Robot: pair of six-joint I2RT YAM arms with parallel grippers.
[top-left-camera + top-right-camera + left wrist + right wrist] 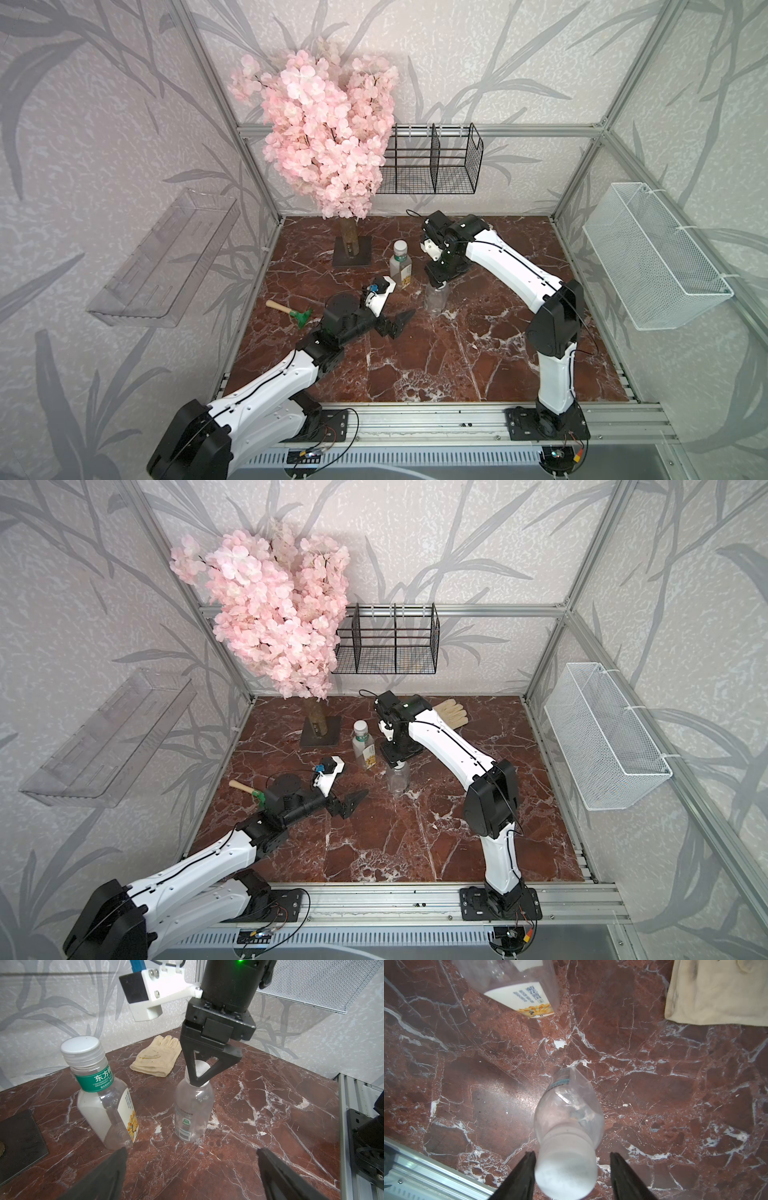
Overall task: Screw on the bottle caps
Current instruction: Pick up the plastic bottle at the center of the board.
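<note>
Going by both top views with 12 at the back wall: the left hand [401, 323] is hovering well above the table [457, 365], jaws spread all the way and gripping nothing, at about 8 o'clock from the rounder bottle [194, 1105] standing mid-table. The right hand [571, 1154] is pointing straight down over that bottle, straddling the white cap [566, 1174] sitting on its neck, one finger [527, 1167] touching the cap's side and the other a bit off it, so it's not clamping yet. Further back, at 10 o'clock, the green-banded bottle [104, 1101] is standing with a second cap [80, 1045] on, and a cream glove [158, 1055] is lying at 1 o'clock.
</note>
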